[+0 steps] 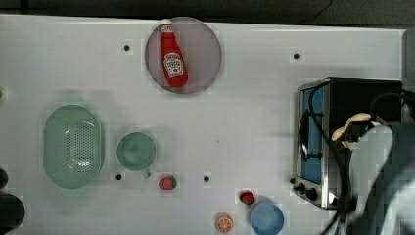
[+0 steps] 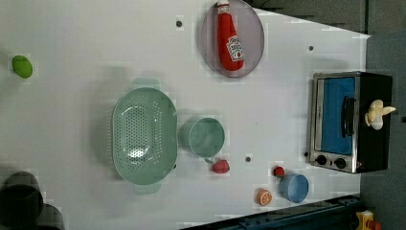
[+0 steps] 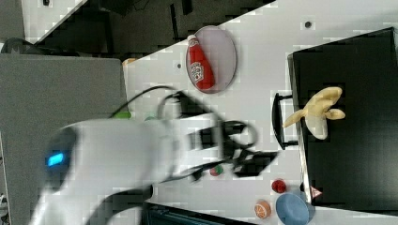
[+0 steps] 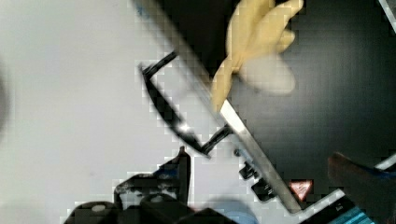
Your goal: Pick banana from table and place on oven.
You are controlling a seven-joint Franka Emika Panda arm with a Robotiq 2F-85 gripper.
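The pale yellow banana (image 3: 319, 112) lies on the black top of the oven (image 3: 352, 164), near the front edge above the door handle, with its peel lobes splayed. It also shows in the top view (image 1: 350, 125) and the left view (image 2: 378, 114). In the wrist view my gripper (image 4: 268, 170) is open: one dark finger (image 4: 183, 164) hangs over the white table (image 4: 70, 93), the other over the oven's top. Nothing is between them, and the banana (image 4: 254, 37) lies apart from both. My white arm (image 3: 117, 154) is blurred in the right view, over the table in front of the oven.
A ketchup bottle (image 1: 173, 58) lies on a grey plate (image 1: 205, 44) at the back. On the top view's left stand a green colander (image 1: 73, 146) and a green cup (image 1: 136, 151). A strawberry (image 1: 167, 183), an orange slice (image 1: 224, 223) and a blue bowl (image 1: 267, 218) sit near the front edge.
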